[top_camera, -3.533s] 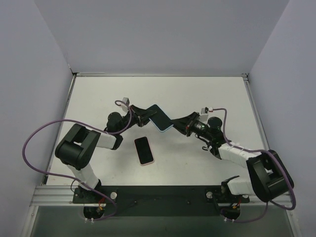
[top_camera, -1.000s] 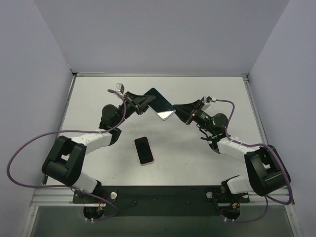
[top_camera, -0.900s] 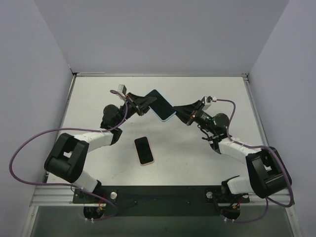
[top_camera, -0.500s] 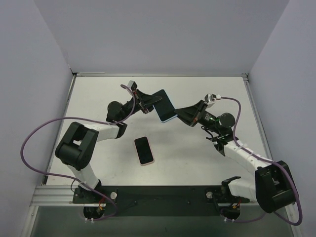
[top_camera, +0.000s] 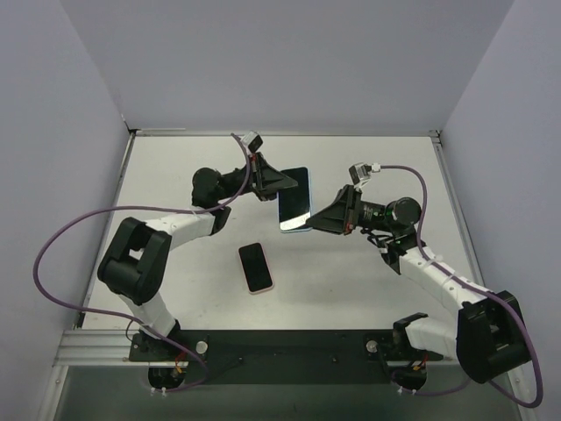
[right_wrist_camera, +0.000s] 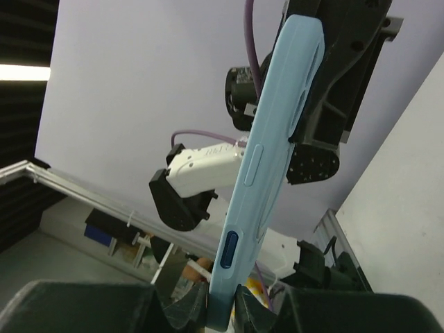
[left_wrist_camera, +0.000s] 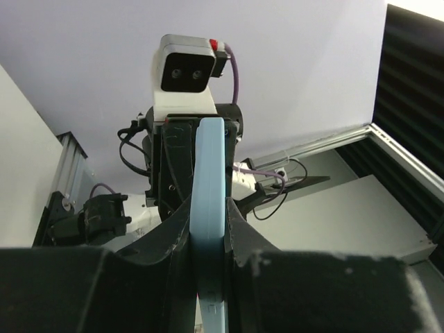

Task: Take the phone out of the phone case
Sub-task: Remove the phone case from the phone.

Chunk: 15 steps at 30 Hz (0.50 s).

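Observation:
A phone with a dark screen sits in a light blue case (top_camera: 295,198), held in the air above the middle of the table by both grippers. My left gripper (top_camera: 279,183) is shut on the case's upper left edge. My right gripper (top_camera: 318,220) is shut on its lower right corner. In the left wrist view the blue case (left_wrist_camera: 209,173) stands edge-on between the gripper (left_wrist_camera: 209,232) fingers. In the right wrist view the case (right_wrist_camera: 267,159) rises from the gripper (right_wrist_camera: 222,300), side buttons showing.
A second phone with a pink rim (top_camera: 255,267) lies flat on the white table (top_camera: 175,167) in front of the held one. Walls close in the table at the back and both sides. A black base rail (top_camera: 289,346) runs along the near edge.
The held phone has turned from diagonal to nearly upright in the top view and shifted a little right. Both arms moved with it, still gripping. The pink-rimmed phone has not moved.

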Each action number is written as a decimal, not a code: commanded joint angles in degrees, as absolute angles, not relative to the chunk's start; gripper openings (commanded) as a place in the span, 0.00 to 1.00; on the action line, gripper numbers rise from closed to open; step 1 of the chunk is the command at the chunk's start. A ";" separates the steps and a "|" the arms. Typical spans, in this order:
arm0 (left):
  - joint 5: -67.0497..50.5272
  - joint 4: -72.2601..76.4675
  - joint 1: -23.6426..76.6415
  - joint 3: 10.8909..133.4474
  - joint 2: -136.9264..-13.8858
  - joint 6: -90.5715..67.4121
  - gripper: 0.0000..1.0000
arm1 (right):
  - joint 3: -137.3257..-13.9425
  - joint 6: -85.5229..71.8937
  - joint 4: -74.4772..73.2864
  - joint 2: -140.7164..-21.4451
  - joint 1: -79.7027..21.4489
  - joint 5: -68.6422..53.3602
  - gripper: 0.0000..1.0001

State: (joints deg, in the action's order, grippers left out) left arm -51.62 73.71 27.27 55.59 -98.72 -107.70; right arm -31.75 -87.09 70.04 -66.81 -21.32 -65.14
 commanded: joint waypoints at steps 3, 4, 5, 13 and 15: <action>-45.97 61.97 29.88 60.47 -95.45 -101.25 0.00 | -33.31 -72.98 78.79 -64.00 -24.79 -77.35 0.00; -45.88 61.79 29.88 60.38 -95.45 -101.25 0.00 | -33.31 -64.34 73.88 -62.94 -24.70 -77.00 0.00; -45.79 61.79 29.88 60.47 -95.45 -101.34 0.00 | -33.75 -59.12 59.91 -61.80 -24.78 -76.47 0.00; -43.33 59.07 29.88 59.85 -94.13 -99.33 0.00 | -44.65 -25.39 4.66 -53.70 -25.14 -57.67 0.21; -42.89 57.66 29.79 59.59 -93.78 -98.62 0.00 | -44.47 -28.46 4.48 -52.48 -24.96 -55.29 0.44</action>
